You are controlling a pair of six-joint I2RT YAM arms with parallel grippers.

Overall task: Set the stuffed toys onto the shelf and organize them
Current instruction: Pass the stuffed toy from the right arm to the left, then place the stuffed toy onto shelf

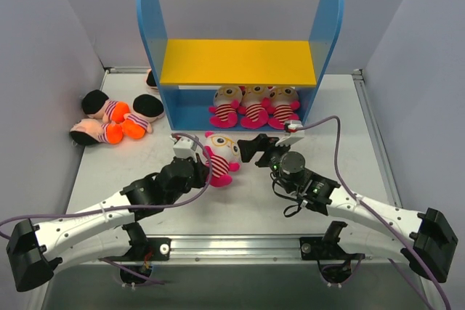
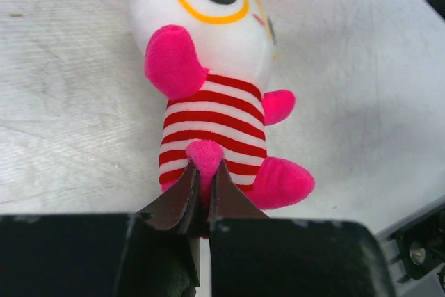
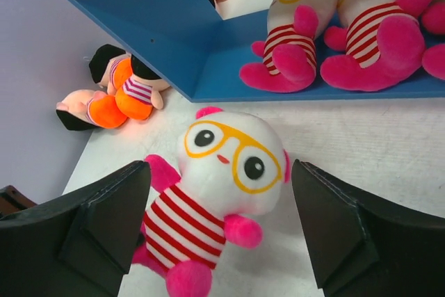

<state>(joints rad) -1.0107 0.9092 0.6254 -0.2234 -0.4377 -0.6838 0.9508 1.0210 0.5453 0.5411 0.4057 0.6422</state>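
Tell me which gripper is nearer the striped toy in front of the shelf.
Left. The left gripper is shut on the striped toy, at its lower end; the right gripper stands open beside its head.

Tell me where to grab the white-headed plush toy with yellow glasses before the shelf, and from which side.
The glasses-wearing plush toy is held up by the left gripper; pinch its red-striped torso from above, across its sides, since it is narrower than the round head.
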